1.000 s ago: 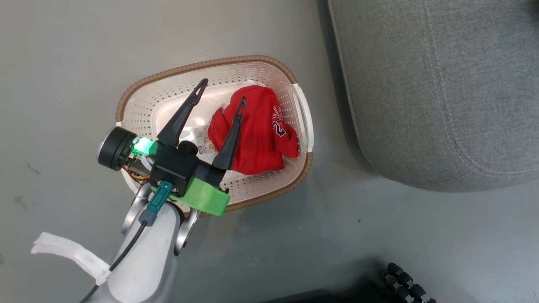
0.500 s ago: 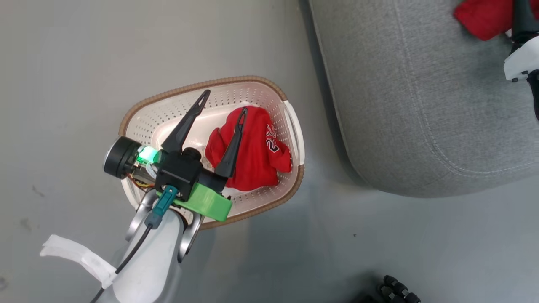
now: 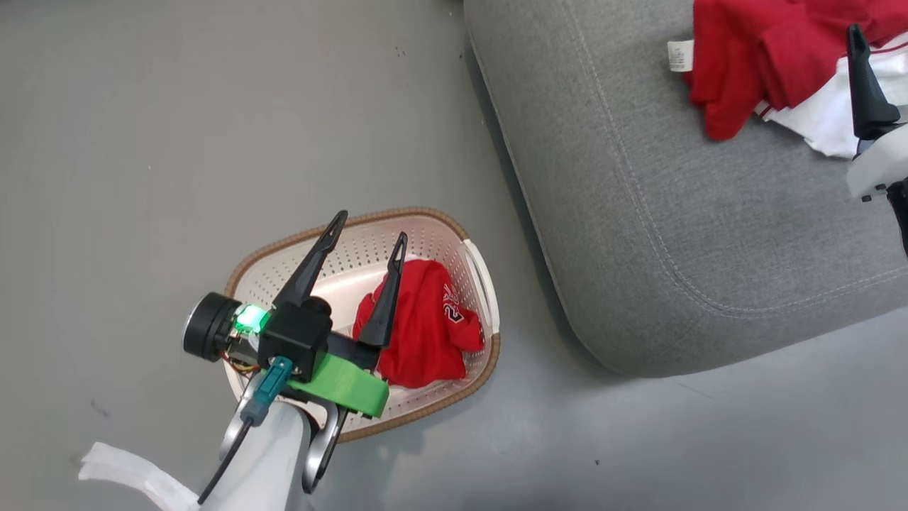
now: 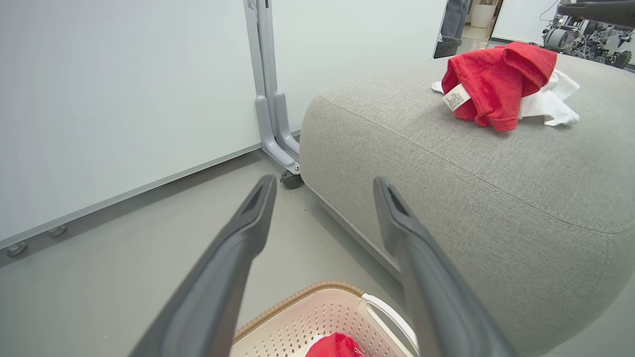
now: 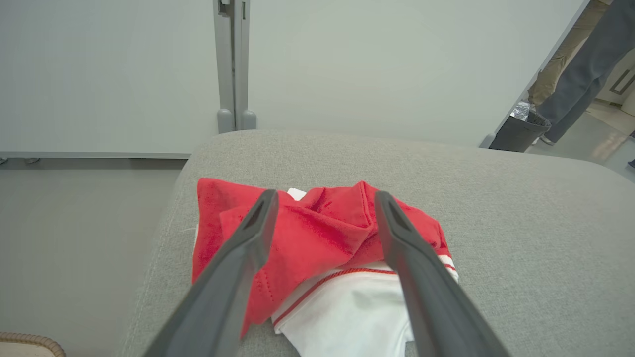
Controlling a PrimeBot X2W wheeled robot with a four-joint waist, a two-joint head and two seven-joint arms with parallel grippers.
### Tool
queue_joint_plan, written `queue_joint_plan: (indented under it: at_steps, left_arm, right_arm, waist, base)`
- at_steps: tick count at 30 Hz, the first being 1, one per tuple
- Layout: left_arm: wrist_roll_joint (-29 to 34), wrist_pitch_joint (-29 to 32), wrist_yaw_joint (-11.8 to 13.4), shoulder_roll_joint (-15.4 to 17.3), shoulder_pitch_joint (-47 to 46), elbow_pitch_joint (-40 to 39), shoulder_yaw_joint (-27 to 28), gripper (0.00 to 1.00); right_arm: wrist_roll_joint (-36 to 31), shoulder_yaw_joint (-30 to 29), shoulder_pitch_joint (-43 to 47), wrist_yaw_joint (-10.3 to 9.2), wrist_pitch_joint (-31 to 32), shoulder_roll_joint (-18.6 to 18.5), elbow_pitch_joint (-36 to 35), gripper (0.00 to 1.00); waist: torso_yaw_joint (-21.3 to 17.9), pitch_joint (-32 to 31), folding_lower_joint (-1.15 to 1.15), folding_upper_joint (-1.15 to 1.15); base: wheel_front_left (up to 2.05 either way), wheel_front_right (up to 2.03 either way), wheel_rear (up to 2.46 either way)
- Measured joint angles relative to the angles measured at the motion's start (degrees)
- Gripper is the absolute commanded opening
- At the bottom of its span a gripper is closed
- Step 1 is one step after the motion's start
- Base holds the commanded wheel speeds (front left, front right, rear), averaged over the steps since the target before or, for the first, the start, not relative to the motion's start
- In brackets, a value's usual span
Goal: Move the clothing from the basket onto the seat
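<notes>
The left hand [image 3: 372,224] is held spread and empty over the small oval cream-white plastic basket [image 3: 434,245]; a crumpled bright-red garment [image 3: 425,333] is seen inside, partly under the hand. On the large light-grey fabric seat [image 3: 638,248] a red-and-white soft garment [image 3: 752,57] is laid, and the right hand [image 5: 325,198] is spread over it, nothing being pinched.

The left gripper [image 3: 372,227] is pointing up and rightward from its pale forearm [image 3: 266,461] at the head view's lower left, dark fingers [image 3: 312,259] spread wide, while the right gripper [image 5: 322,196] is likewise holding its fingers parted.
</notes>
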Motion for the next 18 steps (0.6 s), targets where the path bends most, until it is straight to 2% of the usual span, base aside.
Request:
queue_joint_plan:
  at_steps: [6,10,18]
  left_arm:
    - [-0.8,0.0,0.6,-0.6,4.1,-1.0,1.1,1.00]
    - [-1.3,0.0,1.4,-0.8,7.2,-1.9,2.0,1.00]
    - [-3.1,0.0,2.4,-0.8,12.6,-4.2,5.2,1.00]
  right_arm:
    - [-0.8,-2.9,5.9,0.00,0.0,0.0,-8.2,1.00]
    - [-0.1,-6.6,11.8,0.00,0.0,1.6,-16.7,1.00]
    - [-3.5,-9.1,24.2,0.00,0.0,5.7,-32.8,1.00]
  waist:
    - [-0.4,-6.5,0.00,0.00]
    - [-0.2,-10.8,0.00,0.00]
    - [2.3,-18.0,0.00,0.00]
  base:
    - [0.00,0.00,0.00]
    - [0.00,0.00,0.00]
    - [0.00,0.00,0.00]
